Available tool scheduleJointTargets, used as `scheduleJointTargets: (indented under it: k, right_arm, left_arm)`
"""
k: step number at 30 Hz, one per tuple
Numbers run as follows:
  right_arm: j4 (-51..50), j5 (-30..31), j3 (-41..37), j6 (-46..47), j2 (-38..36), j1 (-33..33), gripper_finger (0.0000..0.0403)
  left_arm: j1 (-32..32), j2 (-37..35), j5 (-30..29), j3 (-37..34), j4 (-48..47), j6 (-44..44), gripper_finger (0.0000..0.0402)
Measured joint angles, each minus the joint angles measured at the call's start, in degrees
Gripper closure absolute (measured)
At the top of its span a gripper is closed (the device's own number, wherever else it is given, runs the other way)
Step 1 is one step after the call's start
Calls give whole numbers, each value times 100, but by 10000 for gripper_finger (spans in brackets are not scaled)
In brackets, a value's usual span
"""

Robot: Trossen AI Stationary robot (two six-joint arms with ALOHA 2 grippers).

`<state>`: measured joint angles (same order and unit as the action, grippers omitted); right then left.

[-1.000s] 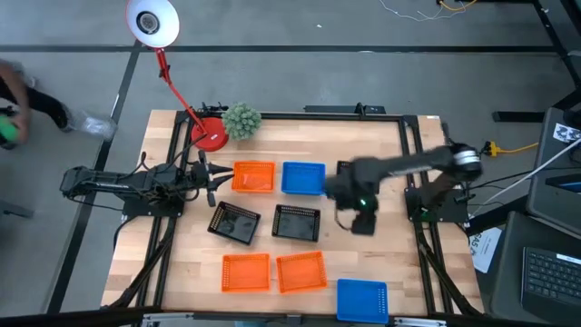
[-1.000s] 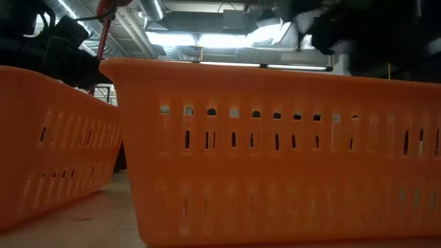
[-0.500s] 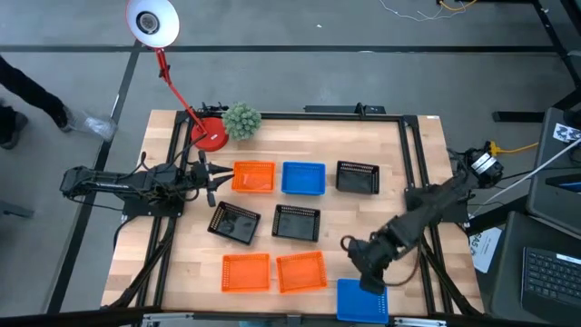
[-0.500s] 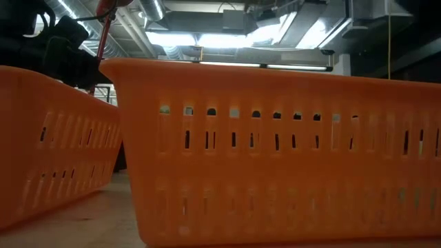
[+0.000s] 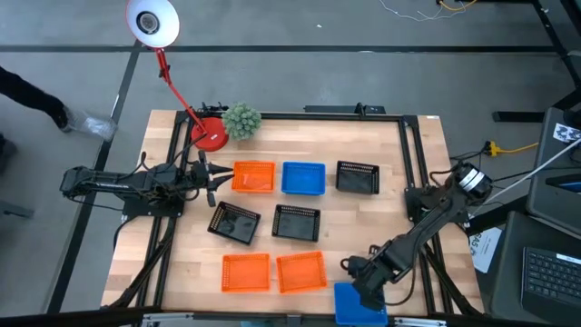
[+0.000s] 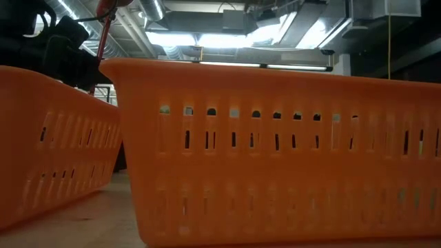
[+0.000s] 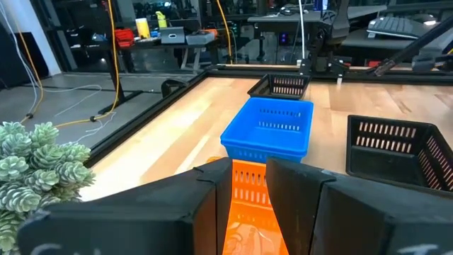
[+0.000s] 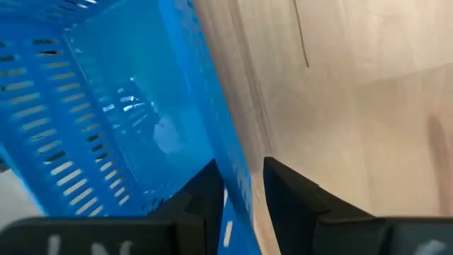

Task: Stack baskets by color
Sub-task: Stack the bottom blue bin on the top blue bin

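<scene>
A far row holds an orange basket [image 5: 254, 176], a blue basket [image 5: 303, 178] and a black basket [image 5: 358, 178]. Two black baskets [image 5: 234, 222] [image 5: 297, 222] sit mid-table. Two orange baskets [image 5: 246, 272] [image 5: 301, 271] stand near the front and fill the low view [image 6: 275, 151]. A second blue basket [image 5: 361, 306] rests at the near edge. My right gripper [image 5: 363, 286] points down over it, open, one finger inside and one outside its side wall [image 8: 237, 191]. My left gripper [image 7: 249, 177] waits open and level, left of the far orange basket [image 7: 248, 205].
A red lamp base [image 5: 211, 134] and a fuzzy green plant [image 5: 241, 119] stand at the far left corner, with the white lamp head [image 5: 152, 22] beyond the table. A person [image 5: 27, 91] moves on the floor to the left. Bare wood lies right of the near blue basket.
My right gripper has swung from beside the far black basket toward the table's near edge and come down. It has tipped more steeply downward and now stands over the near blue basket's side wall. The baskets have stayed in place.
</scene>
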<state>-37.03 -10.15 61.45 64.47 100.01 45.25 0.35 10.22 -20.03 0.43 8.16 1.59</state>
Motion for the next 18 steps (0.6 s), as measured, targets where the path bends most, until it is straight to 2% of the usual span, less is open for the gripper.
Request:
scheduleJointTargets:
  k: [4,6,9,12,15,18]
  right_arm:
    - [14,60,0,-35,225,0,305]
    - [8,-14,-2,-42,352,0,321]
    - [3,-823,-2,-246,395,-4,381]
    - [-229,-1709,127,-490,351,-58,397]
    - [-1208,-1982,613,-807,260,-190,399]
    - [-2993,-1617,1330,-1255,240,-372,401]
  left_arm:
    - [1,0,0,0,0,-12,321]
    - [-1,0,2,0,0,-11,321]
    - [-1,0,0,0,0,-12,321]
    - [0,0,0,0,-2,-3,321]
    - [-1,0,2,0,-3,-7,321]
    - [-1,0,0,0,-4,-1,321]
